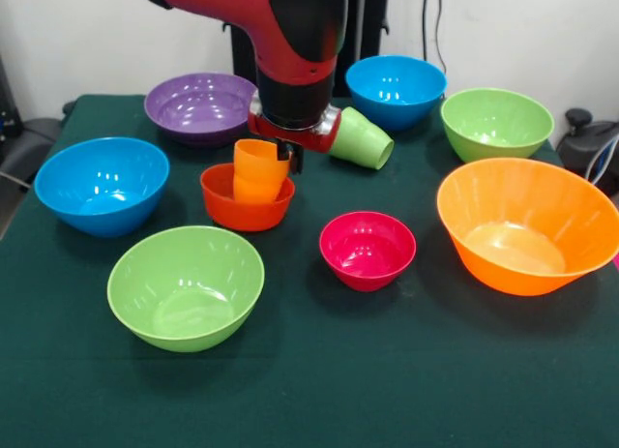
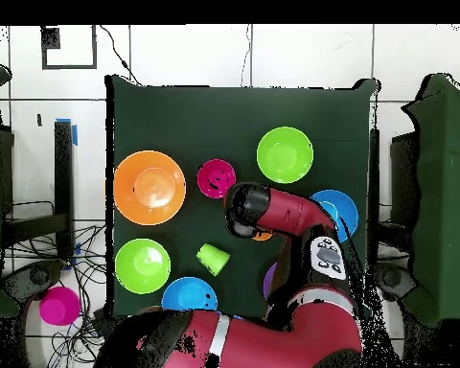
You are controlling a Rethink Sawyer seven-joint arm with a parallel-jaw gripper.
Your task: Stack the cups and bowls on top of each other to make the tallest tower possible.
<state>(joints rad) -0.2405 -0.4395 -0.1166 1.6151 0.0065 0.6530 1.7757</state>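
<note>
Nearest, a green bowl [image 1: 186,286] sits empty. My gripper [image 1: 286,156] hangs at the orange cup [image 1: 259,171], which stands tilted in the red-orange bowl [image 1: 247,198]; its fingers are closed on the cup. Next: the cup needs setting down in the bowl.

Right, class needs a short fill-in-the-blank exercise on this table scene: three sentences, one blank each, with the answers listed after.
1. The orange cup stands inside the small ____ bowl.
2. The green cup lies on its ____.
3. The magenta bowl holds ____.

Missing words: red-orange; side; nothing.
</note>
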